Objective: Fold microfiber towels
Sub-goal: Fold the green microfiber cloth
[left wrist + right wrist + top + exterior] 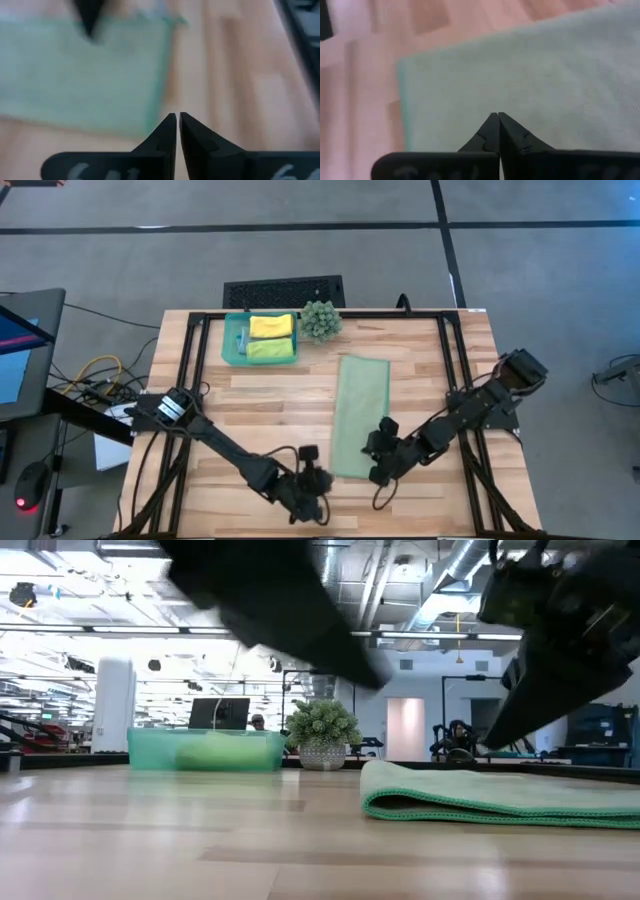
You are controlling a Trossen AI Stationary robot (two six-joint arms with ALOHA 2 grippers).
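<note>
Two claws work at the near end of the desk, and both are clenched on nothing. The left claw has its tips pressed together over bare wood, with the sage towel just beside it and apart from it. The right claw is likewise pinched shut, and hangs above the towel's near end; whether its tips touch the cloth cannot be told.

The sage towel lies flat as a long strip that runs from between the two claws away toward the far edge. In the low view its near edge shows two stacked layers with a stitched hem, so one fold appears to be in place already. A further fold, short end over short end, is judged to remain.

Handling notes: the cloth is soft, light and limp. It will sag and drape when lifted and will not hold a shape. Its nap should grip the wood somewhat, so dragging may bunch it. Take hold at the two near corners, pinching both layers together at the hem, one claw per corner. Open each claw before descent.

Beyond the strip's far end stands a small spiky plant. Beside it, a teal tray holds the yellow towel and the lime towel, both already folded.
</note>
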